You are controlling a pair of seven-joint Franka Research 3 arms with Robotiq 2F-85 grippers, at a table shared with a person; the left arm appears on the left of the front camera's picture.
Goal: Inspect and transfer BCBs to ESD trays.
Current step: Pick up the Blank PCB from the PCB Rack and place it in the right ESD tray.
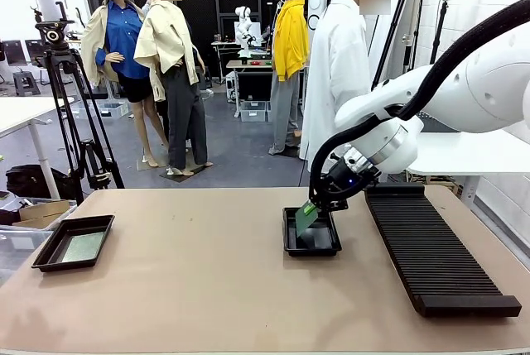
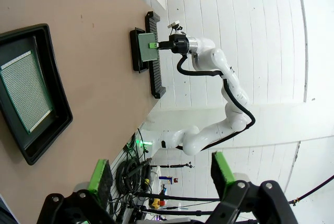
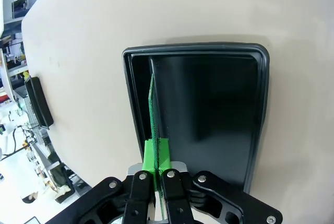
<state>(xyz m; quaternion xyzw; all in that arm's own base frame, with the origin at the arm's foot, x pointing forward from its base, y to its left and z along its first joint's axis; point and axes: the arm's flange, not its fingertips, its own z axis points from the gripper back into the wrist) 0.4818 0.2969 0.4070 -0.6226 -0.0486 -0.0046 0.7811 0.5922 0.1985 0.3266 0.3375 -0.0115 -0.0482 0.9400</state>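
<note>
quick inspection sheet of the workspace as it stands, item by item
surface: tan table, no spills seen
job's things: flat BCB lies in the left ESD tray; upright BCB stands on edge inside the middle ESD tray
clutter: long black ridged rack on the table's right side
grippers: right gripper shut on the upright BCB; left gripper open, holding nothing
cables: black hose along the right arm
surroundings: person in a white coat at the far side; tripod
</note>
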